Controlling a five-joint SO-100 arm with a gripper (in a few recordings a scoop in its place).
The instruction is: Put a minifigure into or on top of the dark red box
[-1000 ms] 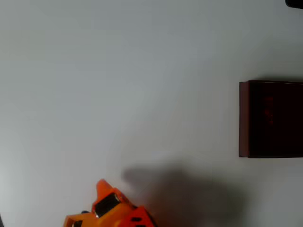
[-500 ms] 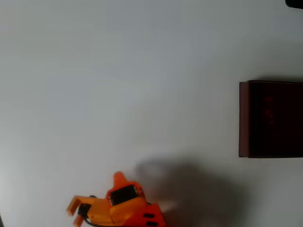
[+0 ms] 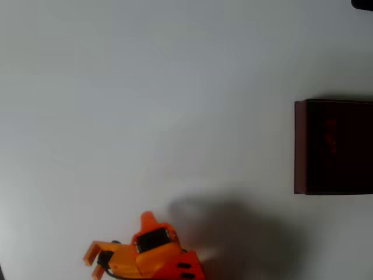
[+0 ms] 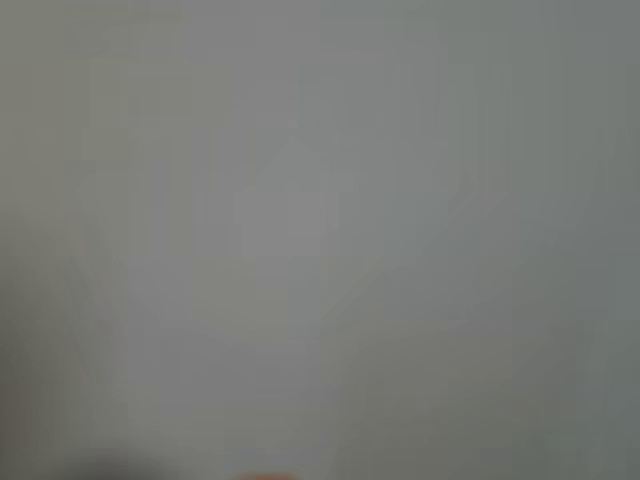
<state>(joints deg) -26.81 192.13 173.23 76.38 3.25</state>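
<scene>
In the overhead view, the orange gripper (image 3: 119, 245) is hovering far left of and below the box (image 3: 300, 146); its opening cannot be told. Faint red specks are showing inside the box, possibly the minifigure, already delivered.

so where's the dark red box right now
In the overhead view the dark red box sits at the right edge of the white table, far from the orange gripper at bottom left.

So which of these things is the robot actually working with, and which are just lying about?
Part of the job:
- the box, dark red, at the right edge of the overhead view, faint red specks inside, too dim to identify
- the orange tool, at the bottom edge, far from the box

Just there:
- the white table
- a dark object at the top right corner, cut off
</scene>
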